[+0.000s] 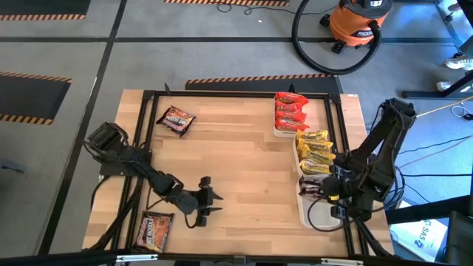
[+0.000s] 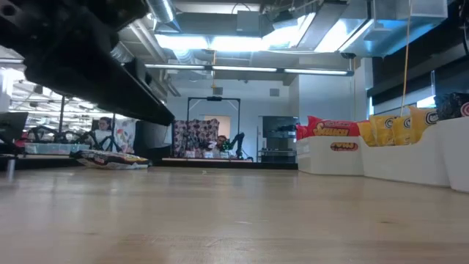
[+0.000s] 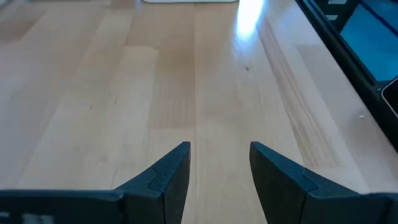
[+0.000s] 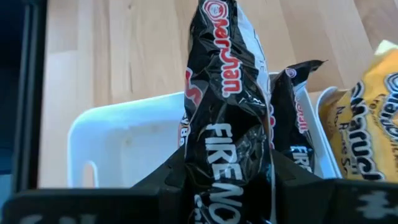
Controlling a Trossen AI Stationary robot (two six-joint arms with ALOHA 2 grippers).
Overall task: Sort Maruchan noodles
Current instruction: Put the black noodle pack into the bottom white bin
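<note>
Two dark fingers of the right gripper (image 4: 227, 177) are clamped on a dark Maruchan packet (image 4: 227, 106), held over the nearest white tray (image 4: 124, 140) at the lower right of the high view. Parted and empty, the left gripper (image 3: 219, 171) is seen over bare table (image 3: 124, 93). Red packets (image 1: 290, 111) and yellow packets (image 1: 314, 148) are stacked in trays along the right; two dark packets (image 1: 176, 120) are left lying at the left.

Red packets (image 1: 290, 112) stacked in far tray; yellow packets (image 1: 315, 150) in middle tray; dark packets (image 1: 313, 185) in near tray; two dark packets (image 1: 176, 120) (image 1: 154, 230) loose on table.
</note>
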